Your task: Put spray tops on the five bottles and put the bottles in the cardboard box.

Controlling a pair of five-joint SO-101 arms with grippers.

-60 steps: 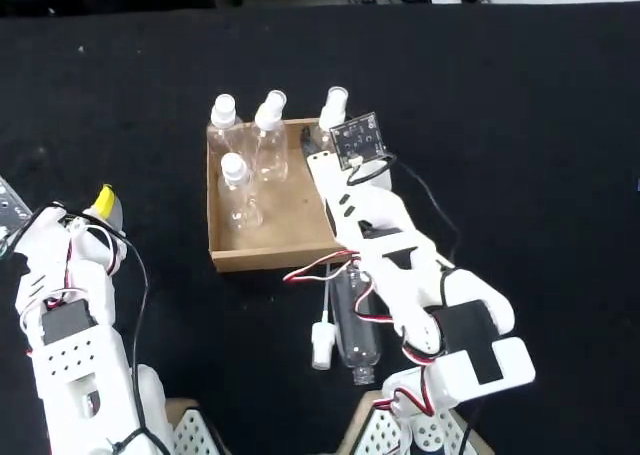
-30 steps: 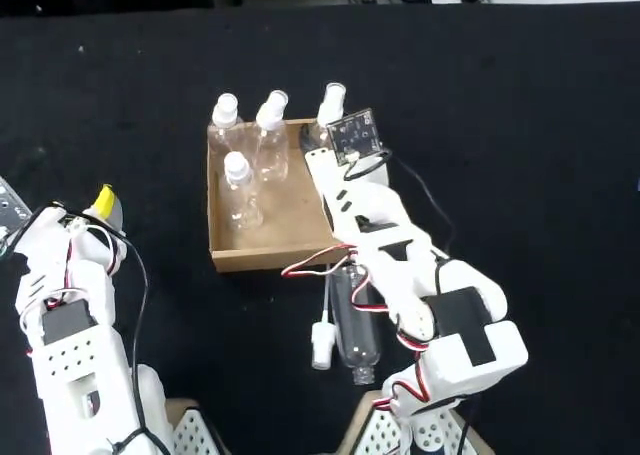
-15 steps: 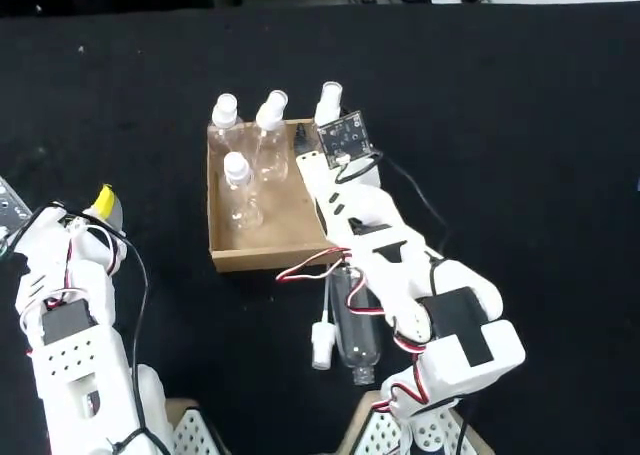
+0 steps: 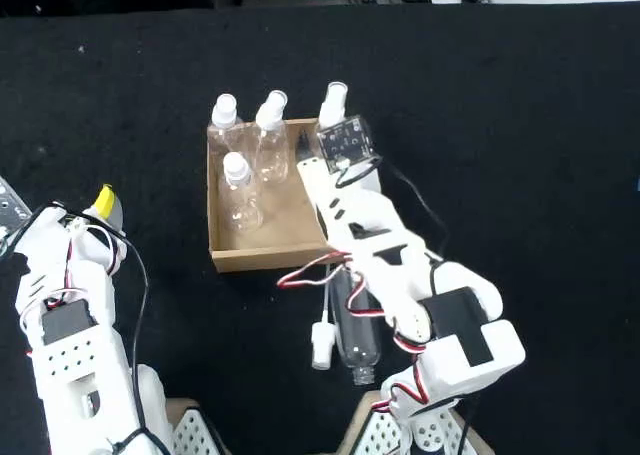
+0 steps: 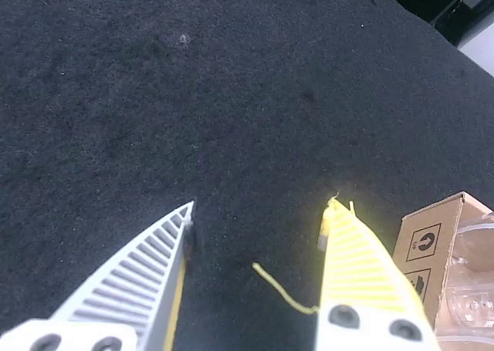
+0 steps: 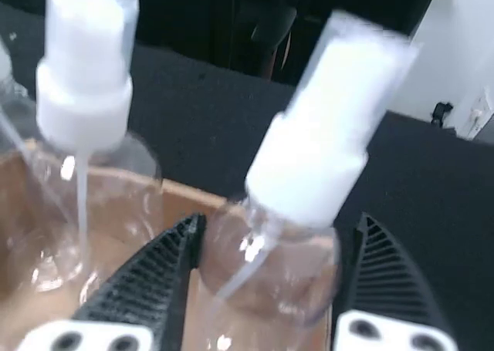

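A cardboard box (image 4: 300, 237) sits mid-table with three capped bottles (image 4: 236, 188) standing in its back left part. My right gripper (image 4: 322, 135) is at the box's back right corner, open around a fourth capped bottle (image 4: 333, 103) that leans to one side; in the right wrist view this bottle (image 6: 309, 197) fills the gap between the jaws of the gripper (image 6: 278, 221). An uncapped bottle (image 4: 356, 330) lies on the table near the right arm's base, with a loose spray top (image 4: 322, 343) beside it. My left gripper (image 4: 103, 203) (image 5: 261, 207) hangs open over bare cloth at the left.
The table is covered in black cloth (image 4: 520, 125). The right arm's red and white wires (image 4: 305, 272) loop over the box's front right corner. A box corner (image 5: 436, 235) shows beside my left gripper's yellow finger (image 5: 351, 262).
The right arm has barely moved, but its gripper has opened. The left arm has not moved.
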